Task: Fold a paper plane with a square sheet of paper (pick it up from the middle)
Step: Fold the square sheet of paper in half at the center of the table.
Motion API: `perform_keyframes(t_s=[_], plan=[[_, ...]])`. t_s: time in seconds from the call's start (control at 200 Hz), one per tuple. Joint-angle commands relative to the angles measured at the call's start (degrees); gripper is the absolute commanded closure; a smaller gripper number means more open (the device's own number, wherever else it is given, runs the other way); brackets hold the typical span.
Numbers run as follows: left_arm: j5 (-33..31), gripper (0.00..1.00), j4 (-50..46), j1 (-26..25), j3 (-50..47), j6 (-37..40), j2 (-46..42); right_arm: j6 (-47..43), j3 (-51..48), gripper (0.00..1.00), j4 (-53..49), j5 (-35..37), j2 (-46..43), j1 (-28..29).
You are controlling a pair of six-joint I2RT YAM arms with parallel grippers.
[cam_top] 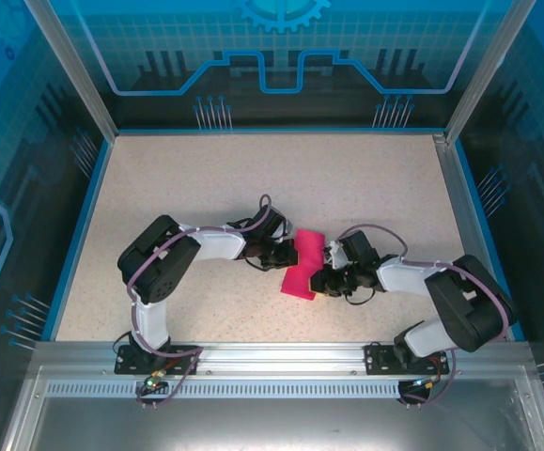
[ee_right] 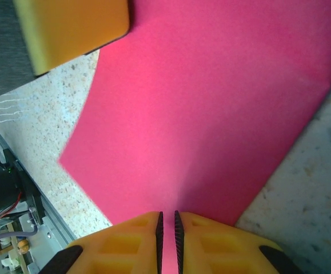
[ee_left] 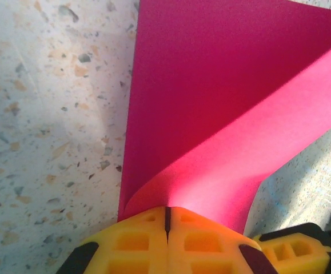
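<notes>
The square sheet of paper (cam_top: 303, 266) is magenta-pink and sits mid-table between my two grippers, bent over on itself. In the left wrist view the sheet of paper (ee_left: 211, 85) has one layer flat on the table while another curls up into my left gripper (ee_left: 167, 208), whose yellow fingers are shut on it. My left gripper (cam_top: 284, 252) is at the sheet's left edge. My right gripper (cam_top: 325, 280) is at its right edge. In the right wrist view the paper (ee_right: 211, 103) rises into my right gripper (ee_right: 167, 214), which is open by a narrow slit.
The speckled beige table (cam_top: 206, 188) is ringed by blue walls and metal posts. A metal rail (cam_top: 272, 355) runs along the near edge by the arm bases. The left gripper's yellow finger (ee_right: 68, 28) sits close beyond the paper in the right wrist view.
</notes>
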Motion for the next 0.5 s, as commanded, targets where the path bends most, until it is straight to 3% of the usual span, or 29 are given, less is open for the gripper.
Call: perform_keyframes(t_s=[0.0,0.495], plan=[[-2.8,1.00,-5.0,-0.7,-0.6,1.8,3.6,0.8,0.1,0.83,-2.5,-0.4,-4.1,1.2],[-3.4,1.00,-5.9,-0.7,-0.5,2.3,3.1,0.4,-0.5,0.84,-2.4,0.9,2.8,4.0]])
